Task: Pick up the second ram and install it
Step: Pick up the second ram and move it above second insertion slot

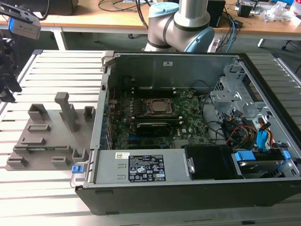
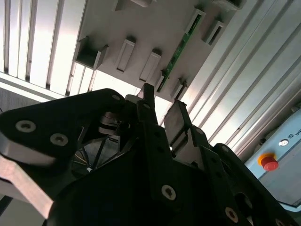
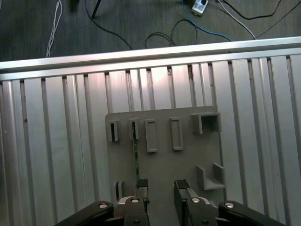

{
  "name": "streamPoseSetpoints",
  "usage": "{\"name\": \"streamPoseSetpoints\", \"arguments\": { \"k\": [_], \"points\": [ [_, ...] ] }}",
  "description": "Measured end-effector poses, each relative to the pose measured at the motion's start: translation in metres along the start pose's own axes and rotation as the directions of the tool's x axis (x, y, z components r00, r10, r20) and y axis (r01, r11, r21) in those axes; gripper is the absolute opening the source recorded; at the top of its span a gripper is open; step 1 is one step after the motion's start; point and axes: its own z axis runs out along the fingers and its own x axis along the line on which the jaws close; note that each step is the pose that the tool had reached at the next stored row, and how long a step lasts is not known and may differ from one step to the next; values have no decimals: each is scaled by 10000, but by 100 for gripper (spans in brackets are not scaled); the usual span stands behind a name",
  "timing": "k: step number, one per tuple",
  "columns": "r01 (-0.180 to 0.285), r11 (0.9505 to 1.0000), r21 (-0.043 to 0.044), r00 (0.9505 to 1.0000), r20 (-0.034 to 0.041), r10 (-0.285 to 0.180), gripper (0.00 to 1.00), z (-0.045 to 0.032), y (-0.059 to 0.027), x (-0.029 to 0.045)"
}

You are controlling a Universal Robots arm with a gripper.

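The second ram (image 3: 136, 155) stands on its long edge in the grey holder tray (image 3: 164, 160), with each end caught in a small slotted post. This most likely keeps it upright and leaves both flat faces free for a pinch from above. In the second wrist view the same green stick (image 2: 178, 52) runs slantwise across the tray, its dark chips just visible along it. The tray lies flat on the slatted metal desk (image 3: 56, 141). In the exterior view the tray (image 1: 47, 136) sits just beside the open computer case (image 1: 188, 61), on the exterior view's left. That puts the pick-up spot close to the motherboard (image 1: 186, 129) inside the case.

The end effector (image 3: 162, 188) hangs over the tray's near edge, only partly open and holding nothing. Its two black fingers (image 3: 182, 187) have a clear gap between them, and only bare tray shows through it. The ram is not in that gap. It lies below and ahead of the fingers, with its near end in line with one finger rather than midway between the two. It runs lengthwise away from the end effector towards the far row of slots. The fingers are well above the stick's near end and apart from it, and it rests fully in its posts. Judging from this, the pick-up is not yet made and the stick is not yet gripped.
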Motion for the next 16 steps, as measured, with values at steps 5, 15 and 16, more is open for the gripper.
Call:
{"name": "streamPoseSetpoints", "arguments": {
  "k": [5,15,16],
  "points": [
    [1,10000,0,10000,0,-1,36,44,-2,1],
    [2,10000,-1,10000,-1,-2,36,128,-6,3],
    [3,10000,-1,10000,-1,-3,36,134,-6,3]
  ]
}}
